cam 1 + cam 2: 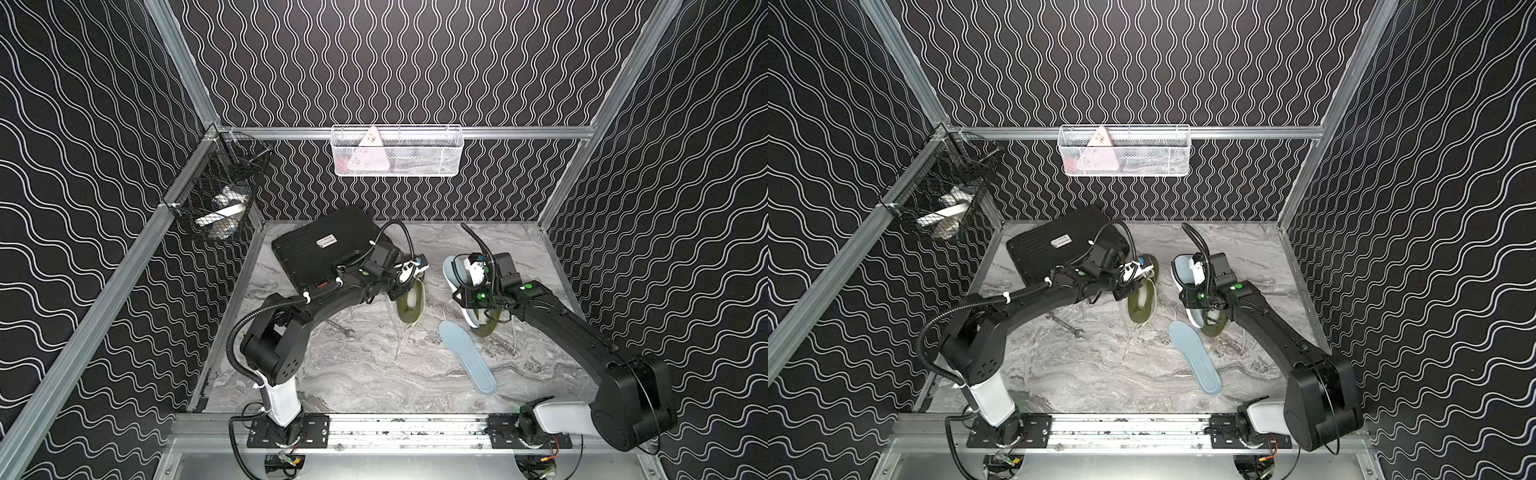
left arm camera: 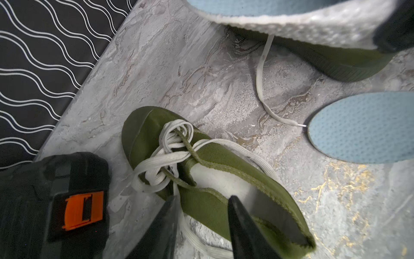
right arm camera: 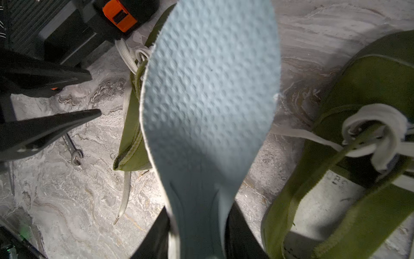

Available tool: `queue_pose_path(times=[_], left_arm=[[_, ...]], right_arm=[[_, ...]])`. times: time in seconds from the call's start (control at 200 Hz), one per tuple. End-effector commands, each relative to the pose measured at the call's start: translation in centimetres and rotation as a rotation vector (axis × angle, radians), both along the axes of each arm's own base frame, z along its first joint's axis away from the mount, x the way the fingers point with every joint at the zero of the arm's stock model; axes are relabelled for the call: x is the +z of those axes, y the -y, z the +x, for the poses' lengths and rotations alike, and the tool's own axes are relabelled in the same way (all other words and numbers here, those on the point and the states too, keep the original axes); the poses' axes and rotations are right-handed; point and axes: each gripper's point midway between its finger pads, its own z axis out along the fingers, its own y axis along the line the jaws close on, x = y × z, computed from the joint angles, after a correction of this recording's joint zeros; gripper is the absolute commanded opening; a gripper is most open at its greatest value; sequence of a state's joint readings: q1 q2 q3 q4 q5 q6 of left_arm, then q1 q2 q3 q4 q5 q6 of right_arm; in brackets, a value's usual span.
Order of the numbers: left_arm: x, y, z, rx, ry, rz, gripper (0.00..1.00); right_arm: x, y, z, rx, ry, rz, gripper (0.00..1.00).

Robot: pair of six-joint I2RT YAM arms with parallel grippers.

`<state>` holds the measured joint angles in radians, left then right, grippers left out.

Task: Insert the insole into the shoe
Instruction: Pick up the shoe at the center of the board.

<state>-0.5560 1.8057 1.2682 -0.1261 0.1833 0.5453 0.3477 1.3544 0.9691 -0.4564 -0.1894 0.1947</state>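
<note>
While I am checking the feeds from my station, the right gripper [image 3: 198, 224] is clamping the heel end of a light-blue insole [image 3: 210, 101] and holding it clear of the marble table [image 1: 374, 374]. In both top views the insole is hanging above and just beside the right olive shoe [image 3: 358, 89]. None of it is entering the shoe's mouth, as far as I can tell.

The left gripper [image 2: 202, 206] is sitting near the left olive shoe [image 2: 224, 166] with its fingers parted. In the left wrist view they are hovering above and just short of the shoe. In the right wrist view I am seeing bare table between them, so I am reading them as open and not pinching anything. They are not touching the canvas.

I am judging the pickup as done and the insertion as not begun. Both shoes are showing a pale, bare footbed, and their white laces are trailing loose on the table. A second insole [image 1: 467, 357] is lying flat on the marble, near the right shoe and toward the front rail. What I am expecting to be left is:
- steadying a shoe
- tipping the held insole's toe end into the opening
- sliding it forward
- pressing the heel down
</note>
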Motion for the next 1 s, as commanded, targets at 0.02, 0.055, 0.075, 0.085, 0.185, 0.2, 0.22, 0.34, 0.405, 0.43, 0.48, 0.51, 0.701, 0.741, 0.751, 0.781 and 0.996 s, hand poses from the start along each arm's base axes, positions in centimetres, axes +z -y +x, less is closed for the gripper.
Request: queue_pose_path(times=[0.02, 0.055, 0.075, 0.085, 0.185, 0.2, 0.22, 0.34, 0.405, 0.43, 0.48, 0.51, 0.701, 0.741, 0.751, 0.781, 0.996], left_arm=[[-0.3, 0.1, 1.4, -0.042, 0.138, 0.097, 0.44], [-0.6, 0.1, 1.5, -0.046, 0.152, 0.115, 0.45], [-0.8, 0.1, 1.5, -0.050, 0.158, 0.124, 0.46], [-0.9, 0.1, 1.6, -0.051, 0.161, 0.129, 0.46], [-1.7, 0.0, 2.0, -0.056, 0.185, 0.182, 0.47], [-1.7, 0.0, 2.1, -0.054, 0.192, 0.185, 0.48], [-1.8, -0.1, 2.3, -0.052, 0.199, 0.192, 0.49], [-2.2, 0.0, 2.9, -0.047, 0.224, 0.216, 0.49], [-2.6, 0.1, 3.1, -0.050, 0.231, 0.231, 0.49], [-2.7, 0.3, 3.2, -0.053, 0.234, 0.235, 0.49], [-2.7, 0.5, 3.3, -0.059, 0.244, 0.232, 0.49], [-2.7, 0.7, 3.4, -0.062, 0.250, 0.229, 0.49], [-2.4, 0.9, 4.8, -0.019, 0.323, 0.262, 0.47], [-2.1, 1.0, 5.0, -0.015, 0.330, 0.253, 0.45], [-2.1, 1.1, 5.0, -0.014, 0.329, 0.252, 0.45], [-2.1, 1.1, 5.1, -0.012, 0.326, 0.250, 0.43], [-1.0, 0.8, 5.1, 0.018, 0.271, 0.282, 0.13]], right_arm=[[0.2, -0.1, 0.0, 0.006, -0.002, 0.008, 0.39], [0.2, -0.1, 0.0, 0.006, -0.003, 0.009, 0.39], [0.2, -0.1, 0.1, 0.007, -0.002, 0.011, 0.39], [0.2, -0.1, 0.1, 0.007, -0.002, 0.011, 0.39], [0.2, -0.1, 0.2, 0.008, -0.006, 0.008, 0.39], [0.2, -0.1, 0.2, 0.009, -0.005, 0.008, 0.39], [0.2, -0.1, 0.2, 0.009, -0.007, 0.008, 0.39], [0.2, -0.2, 0.2, 0.011, -0.010, 0.012, 0.39], [0.2, -0.1, 0.3, 0.011, -0.010, 0.011, 0.39], [0.2, -0.1, 0.3, 0.011, -0.011, 0.011, 0.39], [0.1, 0.0, 0.2, 0.010, -0.012, 0.008, 0.39], [0.2, 0.0, 0.3, 0.010, -0.010, 0.009, 0.39], [0.2, -0.1, 0.3, 0.009, -0.011, 0.012, 0.39], [0.2, 0.0, 0.3, 0.008, -0.011, 0.012, 0.39], [0.2, 0.0, 0.3, 0.008, -0.011, 0.012, 0.39], [0.3, 0.0, 0.4, 0.008, -0.010, 0.012, 0.39], [0.3, 0.1, 0.4, 0.005, -0.017, 0.010, 0.39]])
